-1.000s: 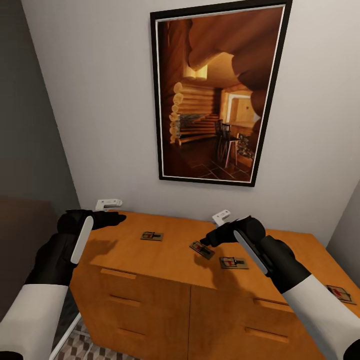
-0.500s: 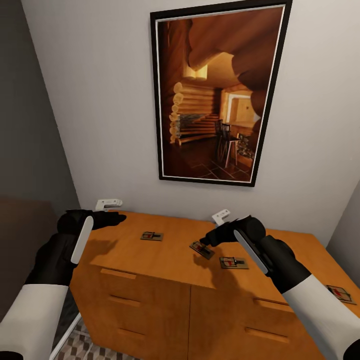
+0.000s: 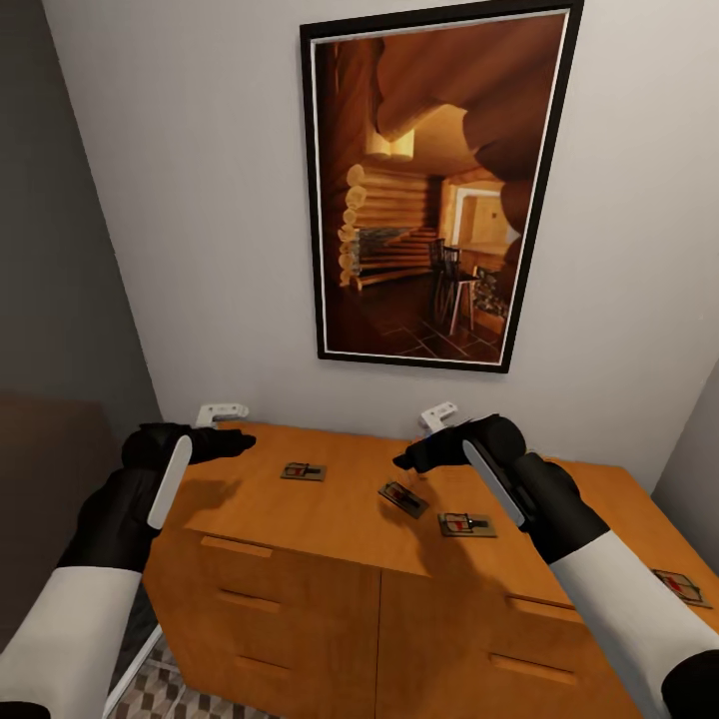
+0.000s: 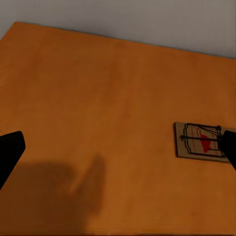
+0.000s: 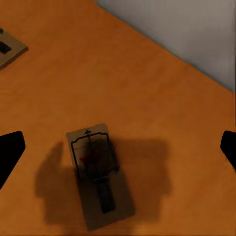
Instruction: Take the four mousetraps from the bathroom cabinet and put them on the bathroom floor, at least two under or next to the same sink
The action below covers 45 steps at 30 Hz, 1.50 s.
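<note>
Four mousetraps are lying flat on the cabinet (image 3: 330, 519) top. The right claw (image 3: 407, 461) is hovering spread above the middle trap (image 3: 402, 497), touching nothing. The left claw (image 3: 240, 440) is hanging spread and empty near the left trap (image 3: 303, 470).

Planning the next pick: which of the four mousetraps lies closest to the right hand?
The mousetrap set at an angle, second from the left on the cabinet, just below the open right hand; the others lie farther off.
</note>
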### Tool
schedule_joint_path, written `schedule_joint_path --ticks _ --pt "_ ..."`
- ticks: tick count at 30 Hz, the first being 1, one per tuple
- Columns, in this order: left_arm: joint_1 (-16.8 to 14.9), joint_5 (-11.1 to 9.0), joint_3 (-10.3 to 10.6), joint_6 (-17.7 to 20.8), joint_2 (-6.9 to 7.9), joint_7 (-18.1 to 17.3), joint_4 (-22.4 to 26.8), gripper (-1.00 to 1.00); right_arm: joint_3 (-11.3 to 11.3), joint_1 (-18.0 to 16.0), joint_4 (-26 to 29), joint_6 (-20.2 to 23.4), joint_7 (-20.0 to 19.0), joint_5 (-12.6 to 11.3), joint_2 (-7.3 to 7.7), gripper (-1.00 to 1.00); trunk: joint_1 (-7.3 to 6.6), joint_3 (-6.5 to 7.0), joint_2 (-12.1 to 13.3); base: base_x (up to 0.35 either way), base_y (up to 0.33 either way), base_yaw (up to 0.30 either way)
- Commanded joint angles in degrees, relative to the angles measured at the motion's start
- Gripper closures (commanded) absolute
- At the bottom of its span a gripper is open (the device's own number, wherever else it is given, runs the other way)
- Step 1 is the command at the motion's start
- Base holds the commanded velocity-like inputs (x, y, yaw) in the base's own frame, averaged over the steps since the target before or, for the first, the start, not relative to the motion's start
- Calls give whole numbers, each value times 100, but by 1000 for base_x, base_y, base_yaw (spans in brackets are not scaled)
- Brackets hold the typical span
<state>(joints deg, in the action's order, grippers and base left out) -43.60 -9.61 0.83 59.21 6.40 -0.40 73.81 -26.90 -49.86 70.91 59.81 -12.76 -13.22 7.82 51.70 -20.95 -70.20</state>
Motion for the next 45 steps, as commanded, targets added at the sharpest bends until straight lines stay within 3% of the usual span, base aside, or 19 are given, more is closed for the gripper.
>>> schedule_joint_path --ticks 1,6,25,36,45 --pt "-2 -9 8 24 9 -4 32 -100 -43 27 -29 19 -12 -13 38 -100 0 -7 -5 0 0 0" --pt "6 -12 12 22 22 -4 55 -100 -12 188 69 19 -27 -22 183 -100 0 -7 -5 0 0 0" --pt "8 -15 14 20 14 -4 28 -100 570 351 413 19 -43 24 247 -100 0 -7 -5 0 0 0" --pt "9 -7 14 20 13 -4 29 -100 600 332 407 19 -47 156 320 -100 0 -7 -5 0 0 0" --pt "10 -6 15 20 11 -4 29 -100 518 45 266 19 -116 203 335 -100 0 -7 -5 0 0 0"
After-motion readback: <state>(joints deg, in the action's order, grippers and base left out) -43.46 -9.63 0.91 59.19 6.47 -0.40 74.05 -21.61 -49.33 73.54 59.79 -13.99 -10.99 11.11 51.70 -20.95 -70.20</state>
